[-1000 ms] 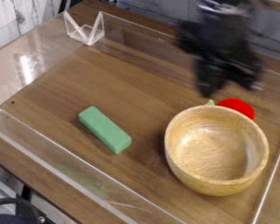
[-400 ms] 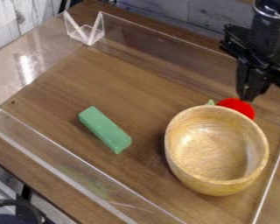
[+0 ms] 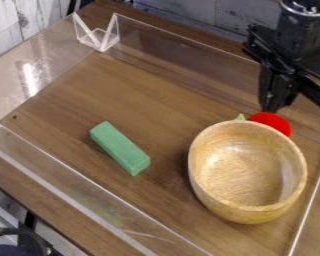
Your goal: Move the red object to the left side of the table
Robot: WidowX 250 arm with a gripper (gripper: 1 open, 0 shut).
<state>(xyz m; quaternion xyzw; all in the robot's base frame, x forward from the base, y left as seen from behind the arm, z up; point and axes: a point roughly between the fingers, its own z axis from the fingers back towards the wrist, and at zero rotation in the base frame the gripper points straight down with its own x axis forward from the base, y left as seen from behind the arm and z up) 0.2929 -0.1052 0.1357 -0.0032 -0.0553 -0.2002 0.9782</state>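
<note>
Claw (image 3: 274,106): narrow, apparently holding nothing; likely approaching.
Red toy (image 3: 271,121): ungrasped, beside wooden bowl (image 3: 203,183); next, open, descend clear of rim, grip.

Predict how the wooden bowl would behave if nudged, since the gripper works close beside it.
The bowl looks rigid, so it probably won't flex. Its rounded sides suggest it could rock or slide, perhaps bumping the red toy behind it.
</note>
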